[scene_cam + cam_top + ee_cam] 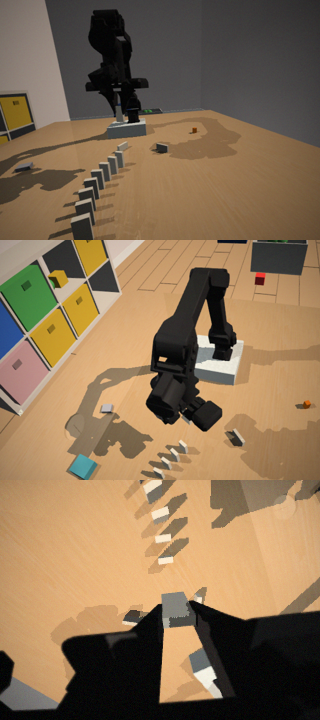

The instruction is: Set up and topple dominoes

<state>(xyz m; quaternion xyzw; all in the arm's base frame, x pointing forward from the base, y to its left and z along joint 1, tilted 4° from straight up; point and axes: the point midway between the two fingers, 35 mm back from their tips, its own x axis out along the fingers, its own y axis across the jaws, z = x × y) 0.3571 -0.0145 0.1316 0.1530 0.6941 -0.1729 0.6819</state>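
Observation:
Several white dominoes stand in a row (166,463) (97,178) (163,538). My gripper (186,415) (119,111) (175,606) is shut on an upright domino (119,113) (175,603), held in the air beyond the row's end by the robot base. One loose domino (122,146) lies on its long edge just past that end; my arm hides it in the top view. Another domino (238,437) (162,147) (132,617) lies on its long edge to the side, right of the row in the exterior view.
A grey slab (107,408) (24,167) and a teal block (83,466) lie left of the row. An orange cube (306,404) (194,130) sits farther right. The white robot base (215,376) (126,130) stands behind. A shelf with coloured bins (40,379) stands at the left.

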